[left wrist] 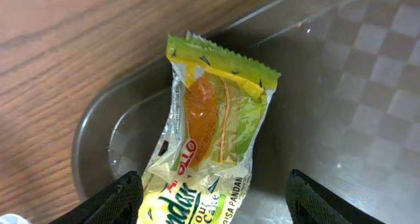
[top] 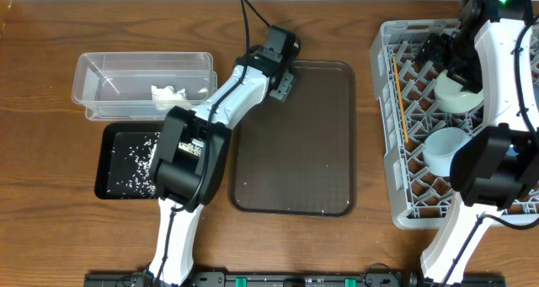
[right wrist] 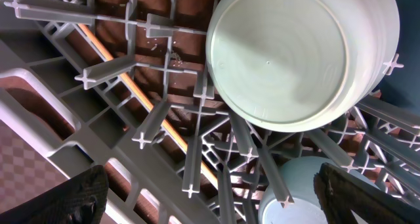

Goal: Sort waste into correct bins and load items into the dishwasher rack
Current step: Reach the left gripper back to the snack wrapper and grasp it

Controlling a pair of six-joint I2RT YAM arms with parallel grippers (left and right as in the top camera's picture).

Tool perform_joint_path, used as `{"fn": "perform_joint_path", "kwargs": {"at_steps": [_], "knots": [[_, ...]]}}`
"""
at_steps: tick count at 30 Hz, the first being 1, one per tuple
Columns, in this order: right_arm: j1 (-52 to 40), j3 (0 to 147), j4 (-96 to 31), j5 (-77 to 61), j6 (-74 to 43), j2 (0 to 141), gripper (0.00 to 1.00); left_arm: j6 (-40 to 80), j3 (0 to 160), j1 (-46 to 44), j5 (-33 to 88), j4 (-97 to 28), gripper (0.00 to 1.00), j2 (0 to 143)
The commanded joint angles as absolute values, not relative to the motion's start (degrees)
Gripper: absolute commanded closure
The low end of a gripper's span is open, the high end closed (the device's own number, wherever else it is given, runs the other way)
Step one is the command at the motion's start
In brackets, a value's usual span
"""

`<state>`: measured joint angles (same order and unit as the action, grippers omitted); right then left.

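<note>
The yellow-green snack wrapper lies in the far left corner of the dark brown serving tray. My left gripper is open, with one finger on each side of the wrapper's near end; from overhead it hides the wrapper. My right gripper is open and empty over the grey dishwasher rack, above its far part. A mint bowl, a pale blue dish and the wooden stick sit in the rack. The tissue is in the clear tub. Rice grains lie in the black tray. No pink cup shows clearly.
The clear tub and black tray stand one behind the other left of the brown tray. A few white specks lie near the brown tray's front edge. My right arm covers the rack's right side. In the right wrist view the stick runs under the rack pegs, beside one bowl.
</note>
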<state>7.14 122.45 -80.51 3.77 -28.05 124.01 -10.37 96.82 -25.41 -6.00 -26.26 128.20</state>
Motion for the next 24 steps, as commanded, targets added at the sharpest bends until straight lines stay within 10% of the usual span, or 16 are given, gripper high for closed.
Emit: {"fn": "perform_joint_path", "kwargs": {"at_steps": [1, 11, 24], "knots": [[7.2, 122.52, -80.58, 3.84, -28.69, 122.17, 0.01, -11.16, 96.86, -25.87, -6.68, -25.69, 0.29, 129.51], [7.2, 122.52, -80.55, 3.86, -28.69, 122.17, 0.01, -11.14, 96.86, -26.02, -6.72, -24.08, 0.33, 132.75], [7.2, 122.52, -80.58, 3.84, -28.69, 122.17, 0.02, -10.44, 96.88, -26.13, -6.72, -23.88, 0.94, 130.28]]}}
